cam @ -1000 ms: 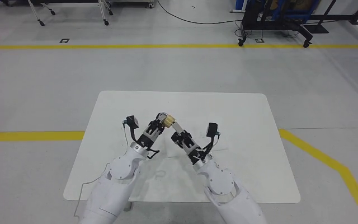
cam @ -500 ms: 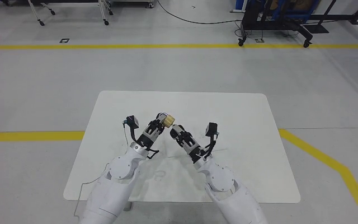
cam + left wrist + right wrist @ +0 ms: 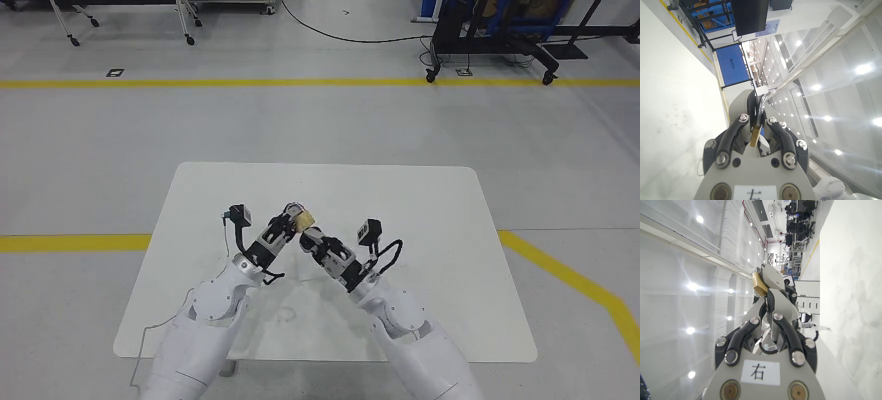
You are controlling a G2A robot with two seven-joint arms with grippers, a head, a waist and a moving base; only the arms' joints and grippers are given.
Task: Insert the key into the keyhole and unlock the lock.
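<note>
A brass padlock (image 3: 301, 215) is held up above the white table (image 3: 430, 200) by my left gripper (image 3: 293, 218), which is shut on it. In the left wrist view the brass body (image 3: 755, 135) and silver shackle (image 3: 761, 106) sit between the fingers of the left gripper (image 3: 758, 98). My right gripper (image 3: 309, 237) is shut on a small metal key (image 3: 766, 300), just below the padlock (image 3: 758, 284). The key's tip is at the lock's lower end. Whether it is inside the keyhole is hidden by the right gripper (image 3: 767, 295).
Both arms meet over the middle of the table, near its front half. Yellow floor lines (image 3: 70, 242) run beside the table, and wheeled racks (image 3: 490, 40) stand far behind it.
My right gripper has shifted a little to the left, bringing the key closer under the padlock. The left gripper and lock have stayed almost in place.
</note>
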